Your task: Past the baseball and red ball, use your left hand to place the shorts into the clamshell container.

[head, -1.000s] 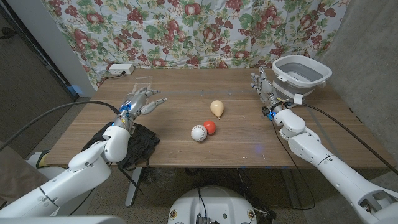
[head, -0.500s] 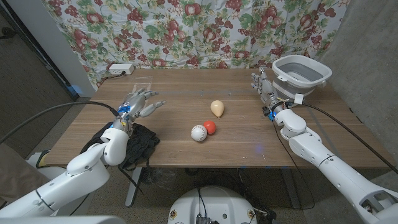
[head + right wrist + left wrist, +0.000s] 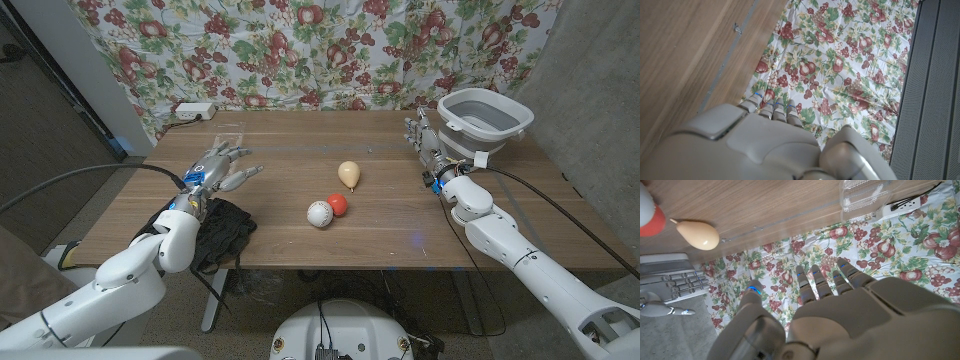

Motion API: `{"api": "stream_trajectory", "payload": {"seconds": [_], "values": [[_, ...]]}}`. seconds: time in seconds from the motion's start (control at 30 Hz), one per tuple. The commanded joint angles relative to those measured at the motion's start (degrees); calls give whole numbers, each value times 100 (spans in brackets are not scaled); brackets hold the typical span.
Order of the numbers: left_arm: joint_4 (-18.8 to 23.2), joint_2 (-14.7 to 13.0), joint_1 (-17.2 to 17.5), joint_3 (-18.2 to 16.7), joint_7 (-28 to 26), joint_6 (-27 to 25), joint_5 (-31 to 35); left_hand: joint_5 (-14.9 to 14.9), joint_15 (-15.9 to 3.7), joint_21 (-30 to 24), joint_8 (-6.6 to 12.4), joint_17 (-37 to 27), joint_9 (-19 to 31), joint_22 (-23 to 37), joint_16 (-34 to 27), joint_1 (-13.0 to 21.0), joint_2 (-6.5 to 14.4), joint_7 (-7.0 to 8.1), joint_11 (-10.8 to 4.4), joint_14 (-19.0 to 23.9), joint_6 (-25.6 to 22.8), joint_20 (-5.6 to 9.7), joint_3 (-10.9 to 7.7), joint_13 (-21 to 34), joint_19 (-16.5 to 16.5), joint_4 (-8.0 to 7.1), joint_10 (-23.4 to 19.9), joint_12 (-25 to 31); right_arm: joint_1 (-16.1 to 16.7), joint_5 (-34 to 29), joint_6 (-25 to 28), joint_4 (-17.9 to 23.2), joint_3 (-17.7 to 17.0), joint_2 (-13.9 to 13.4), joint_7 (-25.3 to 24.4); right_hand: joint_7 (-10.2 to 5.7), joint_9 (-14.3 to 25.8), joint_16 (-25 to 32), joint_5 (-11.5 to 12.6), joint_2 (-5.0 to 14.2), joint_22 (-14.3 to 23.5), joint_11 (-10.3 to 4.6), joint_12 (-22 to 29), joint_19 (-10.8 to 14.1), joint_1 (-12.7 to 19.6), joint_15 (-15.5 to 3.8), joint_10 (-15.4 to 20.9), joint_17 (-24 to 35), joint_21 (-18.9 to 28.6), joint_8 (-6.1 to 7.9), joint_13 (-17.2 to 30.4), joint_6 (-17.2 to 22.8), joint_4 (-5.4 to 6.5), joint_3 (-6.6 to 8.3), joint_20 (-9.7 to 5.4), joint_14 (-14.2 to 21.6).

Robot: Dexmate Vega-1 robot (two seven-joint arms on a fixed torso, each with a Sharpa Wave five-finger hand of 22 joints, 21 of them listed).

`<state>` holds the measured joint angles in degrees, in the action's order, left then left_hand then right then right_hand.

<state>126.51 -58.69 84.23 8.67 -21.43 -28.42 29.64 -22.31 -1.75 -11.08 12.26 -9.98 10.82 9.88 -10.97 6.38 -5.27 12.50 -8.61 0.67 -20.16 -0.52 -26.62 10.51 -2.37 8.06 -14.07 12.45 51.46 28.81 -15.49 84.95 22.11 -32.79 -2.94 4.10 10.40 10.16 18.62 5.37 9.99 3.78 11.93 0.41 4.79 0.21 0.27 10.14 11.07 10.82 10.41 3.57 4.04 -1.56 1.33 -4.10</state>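
No writing, label, brand or number can be read anywhere here: the baseball [image 3: 318, 213] shows only its stitching, and the power strip [image 3: 194, 110] at the bench's far edge is too small to read.

Even indoor light, soft shadows, wrist views slightly blurred.

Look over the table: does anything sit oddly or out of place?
Yes. The dark shorts are bunched in a heap that hangs over the table's near edge by the left arm, not lying flat. The balls and pear sit normally.
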Motion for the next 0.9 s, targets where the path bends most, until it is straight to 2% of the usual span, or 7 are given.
{"api": "stream_trajectory", "payload": {"seconds": [0.03, 0.37, 0.43, 0.53, 0.9], "values": [[123, -307, 533, -428, 144, 83, 148, -60, -603, -33, -7, -25, 5, 15, -4, -18, 35, 4, 9, 21, -68, 3, -32, 35, -36, -25, -52, 6, 8, 25, 26, 5, -3, -25, 26, 12, 20, 35, 42, 7, 28, -9, 6, -23, 27, -13, 11, 14, 3, 10, 18, -36, -19, -17, 30, -28], [33, -162, 751, -565, 54, 200, 319, -78, -620, -31, -30, -24, 5, 14, 7, -8, 38, 9, 19, 2, -40, 25, -40, 36, -48, -20, -49, -6, -42, -17, 13, -62, 28, 20, 9, 16, 20, 35, 42, 9, 28, 3, 8, -21, 28, -9, 14, 14, 6, 15, 18, -24, -21, -17, 33, -28], [14, -100, 752, -534, -28, 143, 420, -95, -666, -49, -26, -23, 6, 13, -4, 6, 43, 3, 25, 41, -67, 78, -50, 36, -116, -14, -78, -2, -36, -15, 13, -58, 22, 16, 4, 9, 21, 35, 42, 9, 28, 7, 10, -21, 28, -8, 18, 14, 6, 18, 18, -15, -21, -17, 32, -29], [-41, -104, 781, -548, -77, 164, 507, -119, -696, -76, -17, -22, 7, 12, -21, 20, 38, 5, 11, 109, -120, 141, -57, 36, -221, -4, -131, 8, -29, -27, 2, -51, 14, 1, 0, 9, 21, 36, 42, 9, 28, 4, 13, -20, 28, -12, 27, 14, 7, 19, 18, -12, -22, -17, 31, -28], [-144, -86, 832, -530, -208, 197, 690, -159, -725, -101, -20, -21, 7, 13, -27, 48, 71, 10, 4, 169, -152, 203, -86, 36, -343, -2, -180, 11, -42, -20, -20, -100, 19, 30, 4, 15, 21, 36, 42, 6, 28, -6, 15, -20, 28, -18, 32, 14, 9, 22, 18, -2, -24, -19, 31, -27]]}}
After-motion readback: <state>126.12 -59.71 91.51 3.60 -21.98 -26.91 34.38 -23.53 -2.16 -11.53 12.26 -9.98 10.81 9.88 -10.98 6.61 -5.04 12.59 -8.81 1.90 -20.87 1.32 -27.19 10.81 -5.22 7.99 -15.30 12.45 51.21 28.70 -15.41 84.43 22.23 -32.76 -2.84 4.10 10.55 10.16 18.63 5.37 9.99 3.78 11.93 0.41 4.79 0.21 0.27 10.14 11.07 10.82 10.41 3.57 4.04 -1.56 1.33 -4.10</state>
